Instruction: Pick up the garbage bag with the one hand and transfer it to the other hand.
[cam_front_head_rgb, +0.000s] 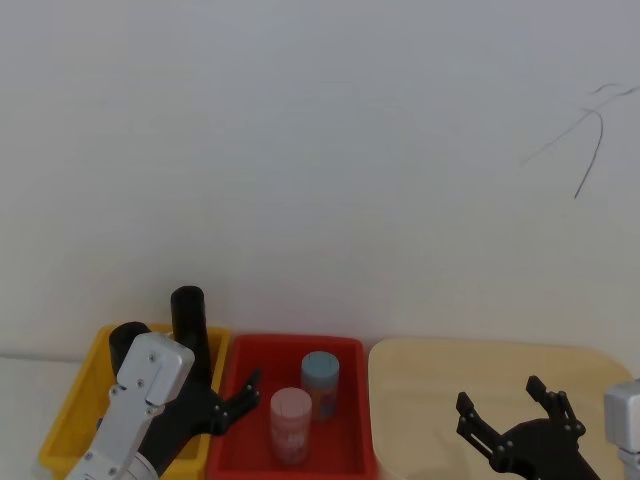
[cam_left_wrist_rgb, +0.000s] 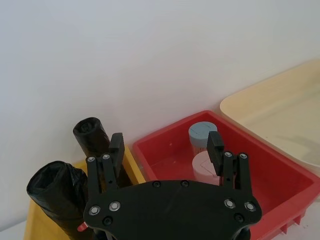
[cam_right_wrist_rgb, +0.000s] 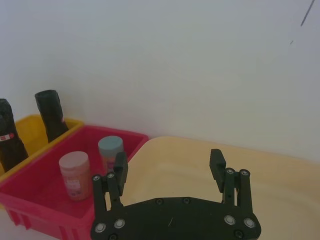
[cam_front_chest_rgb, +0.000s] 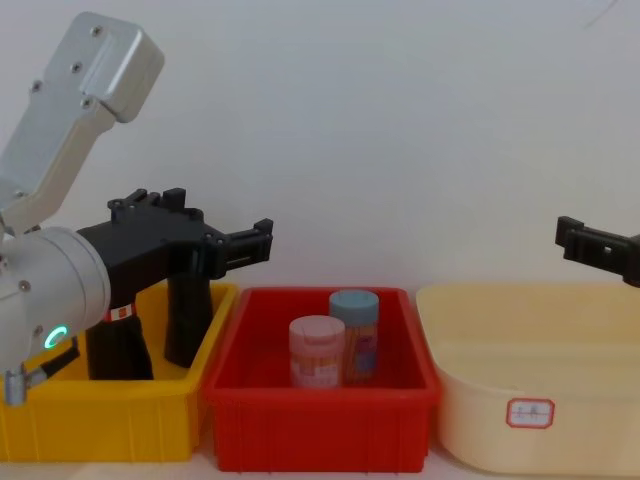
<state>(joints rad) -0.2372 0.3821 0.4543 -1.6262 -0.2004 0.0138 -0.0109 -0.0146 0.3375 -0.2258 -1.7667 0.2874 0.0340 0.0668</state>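
Note:
The garbage bag (cam_left_wrist_rgb: 52, 192), a black roll with a red-and-white label band, stands upright in the yellow bin (cam_front_chest_rgb: 100, 425); its label (cam_front_chest_rgb: 120, 313) peeks out below my left arm. A second black roll (cam_front_head_rgb: 188, 318) stands behind it. My left gripper (cam_left_wrist_rgb: 166, 142) hovers open and holds nothing. It is above the bin's right side, beside both rolls, with its fingers pointing toward the red bin. My right gripper (cam_front_head_rgb: 500, 395) is open and hangs over the cream tub (cam_front_chest_rgb: 530, 350), far from the bag.
A red bin (cam_front_head_rgb: 350, 345) between the yellow bin and the tub holds a pink jar (cam_front_head_rgb: 291, 422) and a blue-lidded jar (cam_front_head_rgb: 320, 375). A white wall rises close behind all three containers.

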